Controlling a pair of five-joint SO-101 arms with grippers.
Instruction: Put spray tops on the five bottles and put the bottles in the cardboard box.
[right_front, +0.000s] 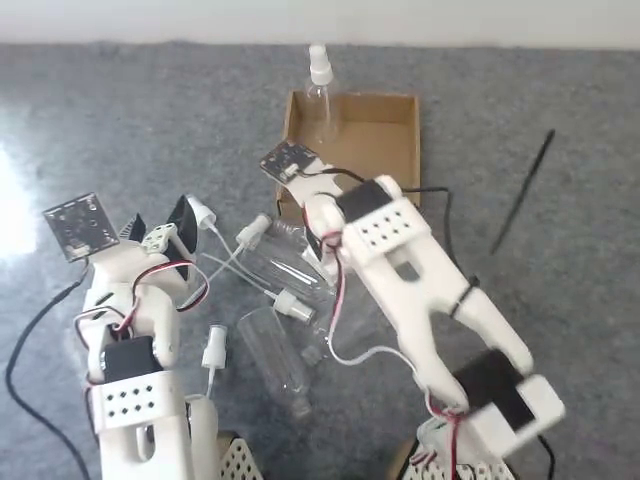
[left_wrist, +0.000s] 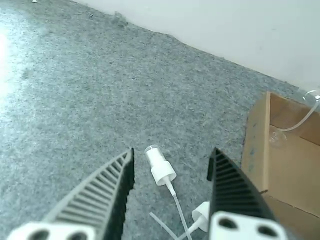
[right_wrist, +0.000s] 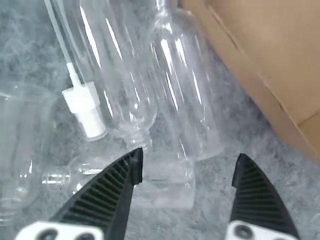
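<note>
- Left hand (left_wrist: 172, 153) is hovering part open, empty, over a spray top (left_wrist: 160, 171) near the counter's (right_front: 150, 120) middle.
- Right hand (right_wrist: 189, 154) is hanging open, empty, above bottles (right_wrist: 182, 100) beside the cardboard box (right_front: 385, 135).
- Capping stage, I judge; the next move is calling for the right hand closing on a bottle.

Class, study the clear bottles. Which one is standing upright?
The bottle at the cardboard box's far left corner, with a white spray top on its neck. The other bottles lie on their sides on the grey table.
</note>
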